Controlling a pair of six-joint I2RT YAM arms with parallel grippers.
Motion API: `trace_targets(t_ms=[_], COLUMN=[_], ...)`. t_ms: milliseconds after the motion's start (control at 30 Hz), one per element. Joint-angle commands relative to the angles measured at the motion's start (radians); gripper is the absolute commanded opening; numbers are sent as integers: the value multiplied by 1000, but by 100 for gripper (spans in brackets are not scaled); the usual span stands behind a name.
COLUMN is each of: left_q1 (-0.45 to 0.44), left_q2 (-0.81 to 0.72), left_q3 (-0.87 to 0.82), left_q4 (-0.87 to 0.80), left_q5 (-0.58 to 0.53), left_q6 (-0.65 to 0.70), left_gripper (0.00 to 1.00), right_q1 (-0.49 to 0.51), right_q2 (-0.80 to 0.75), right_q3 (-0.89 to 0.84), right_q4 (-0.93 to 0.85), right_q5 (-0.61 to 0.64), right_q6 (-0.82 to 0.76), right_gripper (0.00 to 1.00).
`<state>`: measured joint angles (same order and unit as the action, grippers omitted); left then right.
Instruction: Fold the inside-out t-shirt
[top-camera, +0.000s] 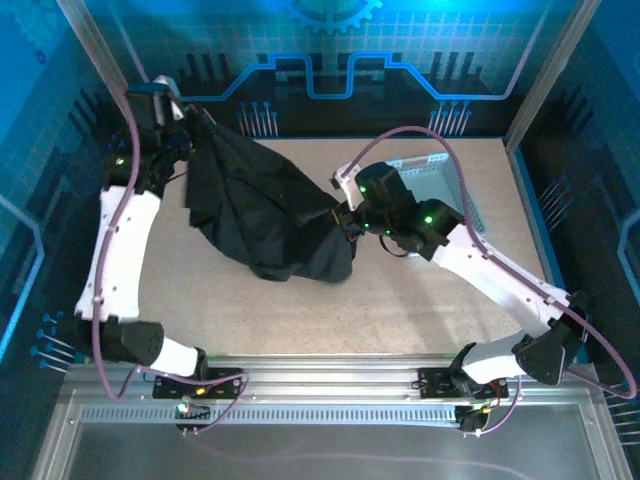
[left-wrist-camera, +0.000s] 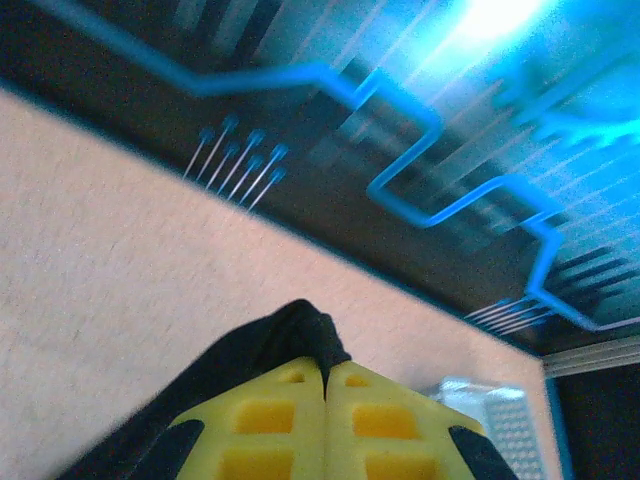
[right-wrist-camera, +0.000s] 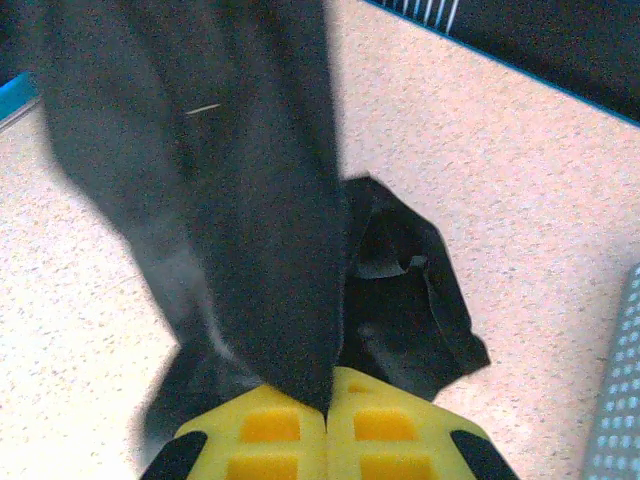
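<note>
a black t-shirt (top-camera: 265, 205) hangs bunched between the two arms, its top drawn up to a peak at the left gripper (top-camera: 188, 114), which is raised near the table's (top-camera: 250, 320) far left corner, while its lower folds rest on the table towards the middle. the right gripper (top-camera: 345, 216) grips the shirt's right edge high over the middle of the table. a light grey perforated tray (top-camera: 436, 172) lies near the far right corner, partly hidden behind the right arm.

Likely robot lab: circuit-print enclosure walls (top-camera: 330, 70)
</note>
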<state>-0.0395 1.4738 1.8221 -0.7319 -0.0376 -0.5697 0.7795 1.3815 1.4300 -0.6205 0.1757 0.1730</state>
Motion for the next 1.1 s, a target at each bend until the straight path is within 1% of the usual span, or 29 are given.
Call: trace_targets(t_ms=[0, 100, 133, 200, 267, 400, 467, 533, 600, 700, 800, 900, 967, 1033, 1067], left_q1=[33, 51, 51, 53, 52, 53, 53, 52, 55, 63, 64, 65, 64, 66, 66], left_q2=[-86, -92, -103, -141, -196, -354, -426, -483, -506, -494, -467, -440, -430, -425, -424], left_q3=[80, 104, 101, 57, -31, -297, -425, -554, -644, -731, -769, -765, -754, -744, -742], left_q4=[5, 6, 6, 19, 47, 111, 131, 150, 166, 192, 228, 229, 220, 211, 208], left_q5=[-4, 6, 2, -1, -6, -54, -91, -118, -131, -99, -35, -19, -26, -34, -37], left_q6=[-16, -16, -18, -30, -48, -112, -142, -161, -164, -167, -167, -159, -151, -141, -137], left_gripper=[0, 0, 0, 0, 0, 0, 0, 0, 0, 0, 0, 0, 0, 0, 0], right_q1=[36, 55, 54, 54, 54, 72, 93, 96, 97, 102, 108, 131, 175, 253, 281], right_q2=[-48, -26, -27, -37, -51, -101, -136, -164, -170, -149, -119, -126, -149, -163, -162], right_q3=[94, 139, 143, 121, 77, -117, -243, -370, -462, -590, -651, -676, -679, -678, -682], right_q4=[45, 18, 11, 2, -21, -21, 11, 46, 78, 143, 194, 223, 245, 275, 295], right_q5=[-32, -46, -48, -33, -2, 16, 17, 1, -15, -47, -51, -32, -27, 10, 29], right_q6=[14, 5, 8, 17, 31, 46, 47, 77, 113, 161, 185, 164, 110, 35, 8], right_gripper=[0, 0, 2, 4, 4, 5, 11, 15, 15, 15, 21, 30, 39, 48, 51])
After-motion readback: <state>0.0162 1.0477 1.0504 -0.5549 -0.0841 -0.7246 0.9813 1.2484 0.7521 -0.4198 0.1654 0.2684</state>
